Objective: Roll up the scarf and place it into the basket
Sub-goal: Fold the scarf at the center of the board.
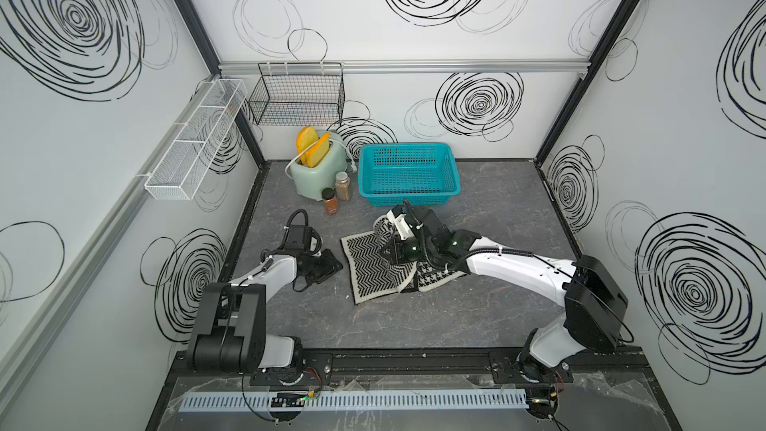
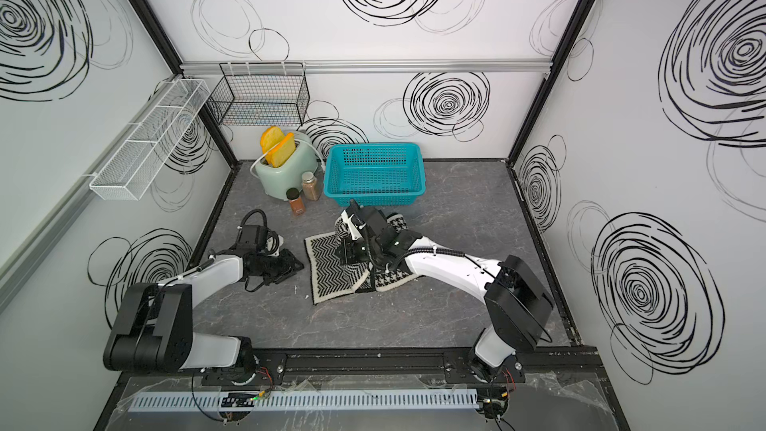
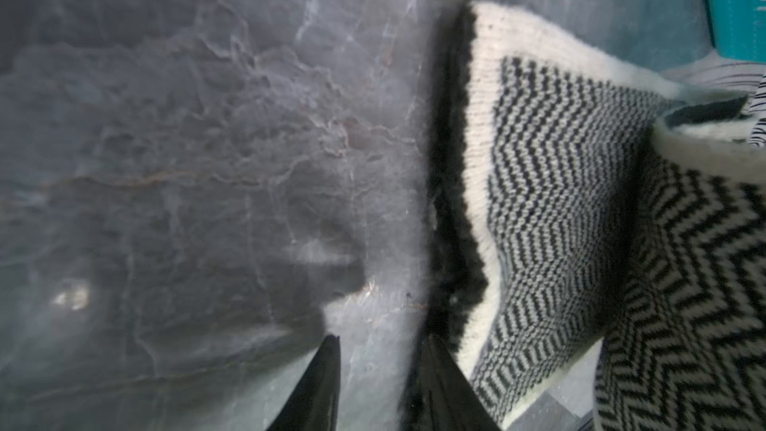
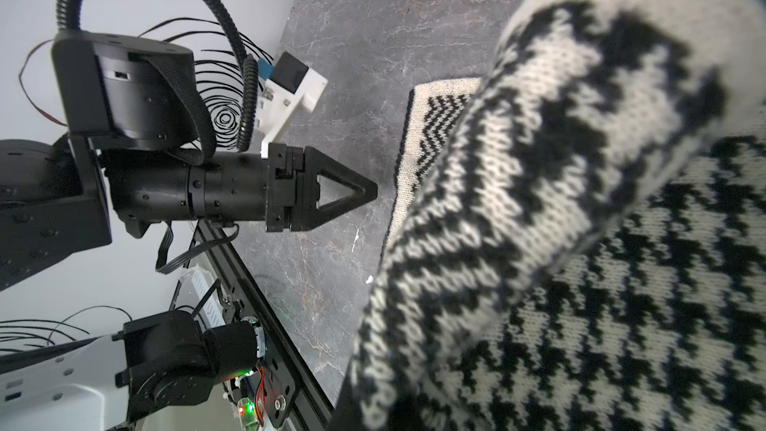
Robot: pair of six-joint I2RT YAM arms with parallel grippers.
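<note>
- Black right hand (image 1: pixel 389 254) is closed tight over the scarf (image 1: pixel 369 273). A raised fold of the knit fills the right wrist view and hides its fingers, and it seems to pinch that fold.
- Left hand (image 3: pixel 385 387) is partly open and holds nothing, with bare desk (image 1: pixel 414 325) showing between its fingers (image 3: pixel 327 379). It sits low, just beside the scarf's left edge.
- Scarf lies mid-desk, with the chevron face up on the left, houndstooth showing on the right and pale edging around it. Its far end curls up into a loose roll.
- Basket (image 1: pixel 408 146), turquoise, stands at the desk's back edge, just behind that roll.
- Toaster (image 1: pixel 317 176), pale green with two slices in it, stands toward the back left corner.
- Two spice jars (image 1: pixel 336 194) stand just in front of the toaster.
</note>
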